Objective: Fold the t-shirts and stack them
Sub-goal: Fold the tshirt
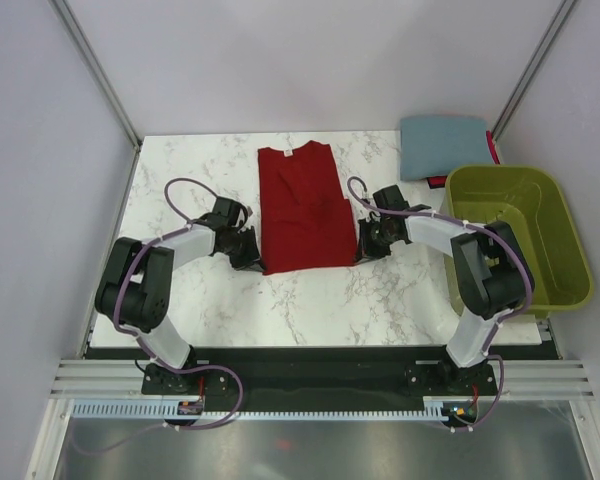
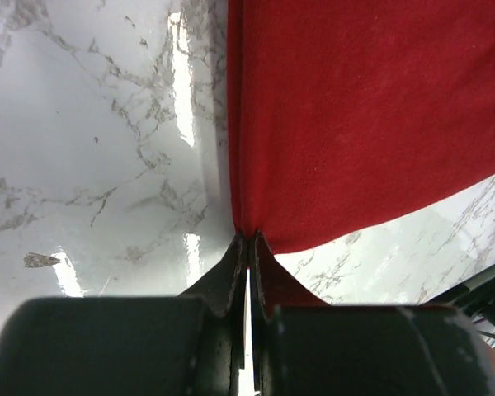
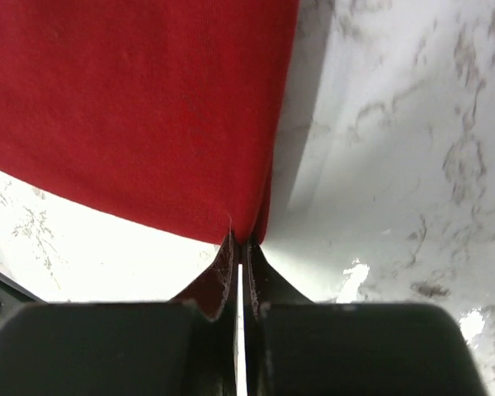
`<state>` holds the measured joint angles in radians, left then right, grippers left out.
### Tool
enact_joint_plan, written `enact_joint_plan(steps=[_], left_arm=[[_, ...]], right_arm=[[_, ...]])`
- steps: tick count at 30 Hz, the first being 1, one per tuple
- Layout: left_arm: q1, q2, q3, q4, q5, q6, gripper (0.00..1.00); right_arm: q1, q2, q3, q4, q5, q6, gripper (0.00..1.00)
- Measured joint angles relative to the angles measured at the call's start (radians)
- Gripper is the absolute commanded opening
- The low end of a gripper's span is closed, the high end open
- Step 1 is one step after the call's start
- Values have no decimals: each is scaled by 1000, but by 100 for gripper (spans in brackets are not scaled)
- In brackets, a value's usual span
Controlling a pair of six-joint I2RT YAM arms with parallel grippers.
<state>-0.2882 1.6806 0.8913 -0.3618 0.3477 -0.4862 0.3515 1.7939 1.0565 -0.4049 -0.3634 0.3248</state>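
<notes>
Two hands, both pressed together on cloth. Left hand (image 2: 249, 245): dark fingers closed to a thin slit, pinching the near-left corner of the dark red t-shirt (image 1: 298, 205). Right hand (image 3: 241, 245): likewise, nipping the near-right corner.

Red shirt: soft matte knit with a fine weave, folded to a long narrow rectangle, neckline at the far end, faint creases across the middle. It lies on the desk (image 1: 190, 165) and stretches away from both hands, its near hem spanning between them.

Desk: glossy white marble pattern, grey veins, patches of glare.

Slate blue-grey t-shirt (image 1: 442, 145): folded into a squarish pad, well beyond the right hand and to its outer side.

Olive-green basket (image 1: 500, 172): plastic tub with rounded corners, outside the right hand, just beside the blue-grey pad.
</notes>
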Motion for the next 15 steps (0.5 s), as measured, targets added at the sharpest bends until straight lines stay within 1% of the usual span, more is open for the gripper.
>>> enact_joint_plan(steps=[5, 12, 13, 14, 15], left_arm=[[-18, -50, -58, 23, 2, -5, 2], [-100, -198, -188, 14, 1, -51, 3], [-121, -225, -209, 14, -3, -65, 7], [-141, -255, -230, 13, -5, -76, 11], [-157, -281, -245, 9, -6, -87, 17]], right_arm=[[3, -70, -98, 29, 13, 39, 0], [30, -271, -301, 30, 61, 106, 1], [38, -310, -335, 31, 71, 121, 1], [50, -348, -367, 27, 79, 140, 4], [65, -384, -398, 22, 92, 161, 5]])
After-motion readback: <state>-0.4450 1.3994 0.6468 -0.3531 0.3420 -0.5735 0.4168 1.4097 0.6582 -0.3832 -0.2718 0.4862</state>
